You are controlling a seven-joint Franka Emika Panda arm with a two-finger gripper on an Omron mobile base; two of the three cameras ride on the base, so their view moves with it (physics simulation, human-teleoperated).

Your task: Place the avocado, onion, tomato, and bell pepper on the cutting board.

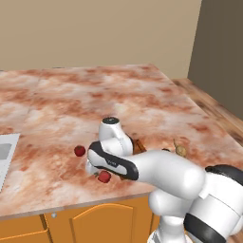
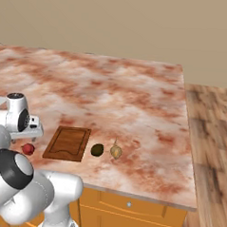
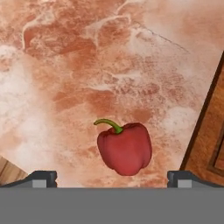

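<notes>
A red bell pepper (image 3: 125,148) with a curled green stem lies on the marble counter, straight below my open gripper (image 3: 111,177), centred between its fingertips (image 3: 41,177) and untouched. It also shows as the red item near the counter's front edge (image 1: 104,177) (image 2: 28,148), just left of the cutting board (image 2: 68,142) (image 3: 210,131), which is bare. A tomato (image 1: 79,151) sits farther left and back. Right of the board lie the dark avocado (image 2: 97,149) and the tan onion (image 2: 116,151) (image 1: 180,150), side by side.
The counter's front edge (image 2: 129,192) runs close below the vegetables, with orange cabinet fronts under it. A pale grey flat thing (image 1: 4,154) lies at the counter's left. Wooden floor (image 2: 213,140) lies beyond the counter's right end.
</notes>
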